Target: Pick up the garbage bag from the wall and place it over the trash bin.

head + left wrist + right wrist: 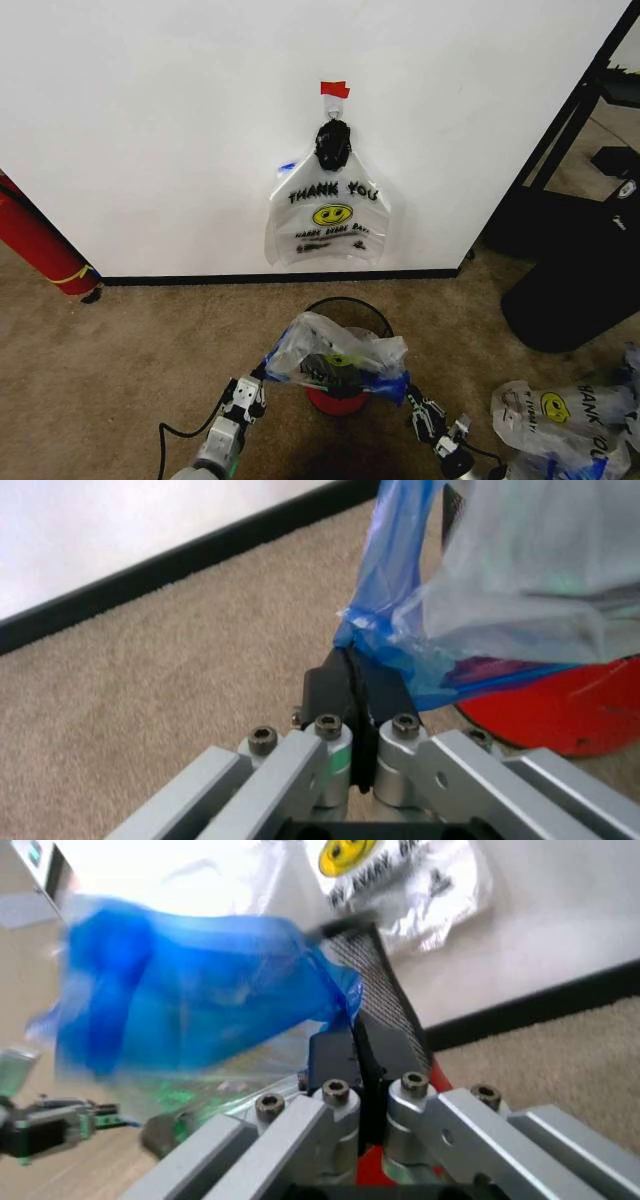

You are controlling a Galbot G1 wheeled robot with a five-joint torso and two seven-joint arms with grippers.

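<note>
Tools pinch garbage bag handles | stretched crosswise over trash bin

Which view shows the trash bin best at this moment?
The head view: the trash bin sits below the wall, with the garbage bag draped across it and its black rim and red base visible. The left wrist view catches just its red base; the right wrist view shows a strip of mesh side.
</note>
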